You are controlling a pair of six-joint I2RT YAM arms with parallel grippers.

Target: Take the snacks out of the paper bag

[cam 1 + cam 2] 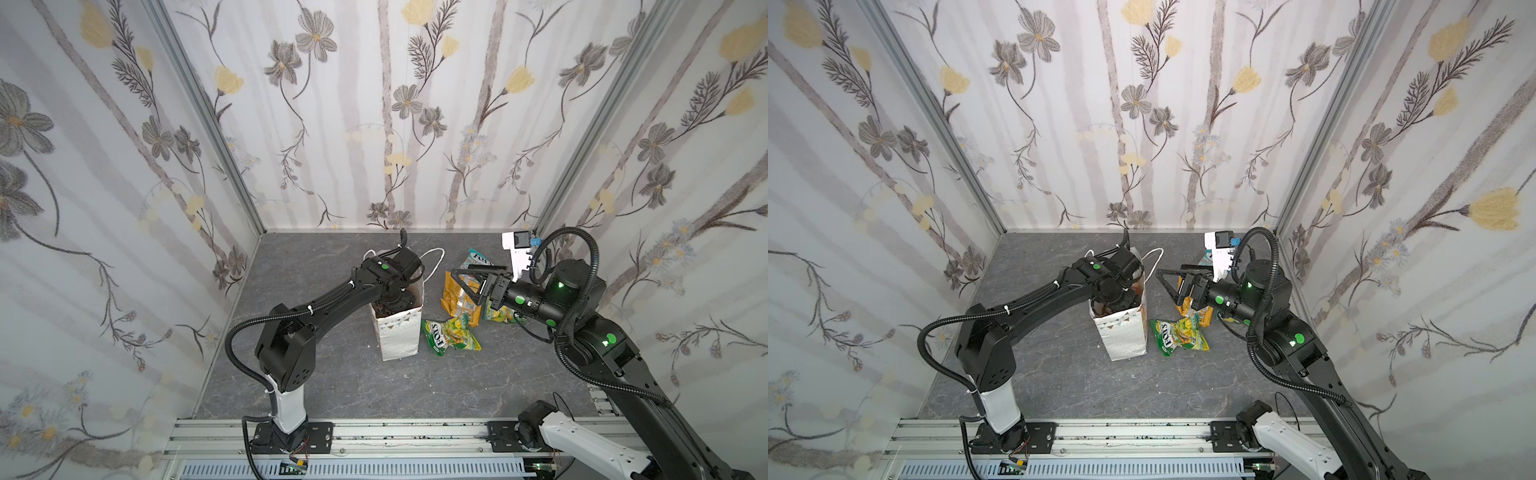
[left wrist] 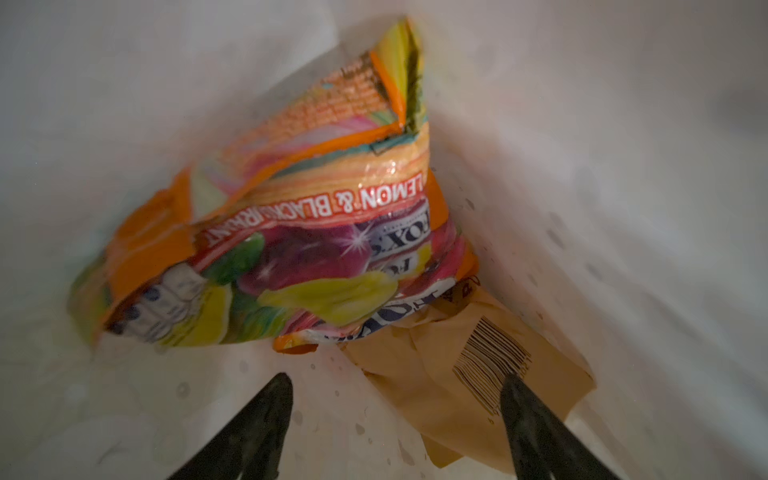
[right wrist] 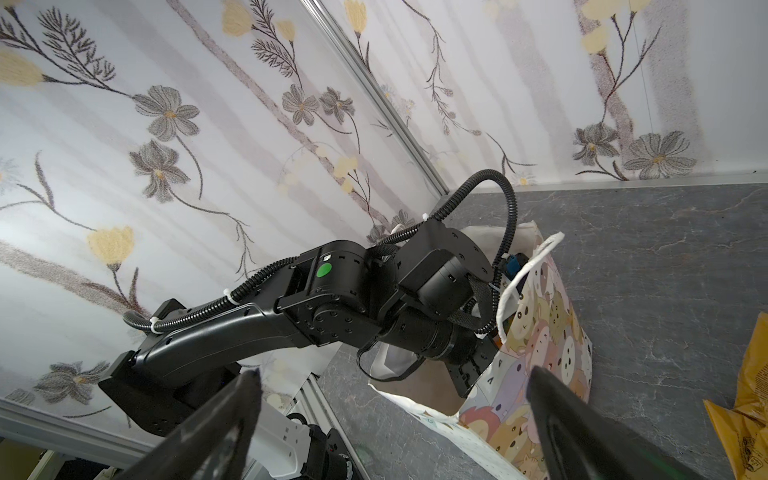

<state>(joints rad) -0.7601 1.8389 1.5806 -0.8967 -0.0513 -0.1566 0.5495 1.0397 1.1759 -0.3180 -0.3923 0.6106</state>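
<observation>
One grey desk (image 1: 332,374) carries everything. One white paper bag (image 1: 399,336) stands upright near its middle, mouth up, with my left arm (image 1: 332,295) reaching down into it.

I count six snacks. Four lie on the desk beside the bag on my right side: one yellow-orange chip bag (image 1: 455,297), one yellow-green sweet packet (image 1: 451,334) in front of it, a second yellow-green packet (image 1: 500,314) partly hidden under my right arm, and one teal packet (image 1: 477,257) at the back. Two are inside the bag: one orange-red sweet packet (image 2: 311,249) and one plain brown pouch (image 2: 436,374) tucked under its edge.

My left jaws are deep in the bag, spread well apart and holding nothing. The orange-red packet lies just beyond their tips. One tip overlaps the pouch's barcode; I cannot tell if it touches.

My right jaws are spread fully, empty, hanging above the chip bag and facing the paper bag.
</observation>
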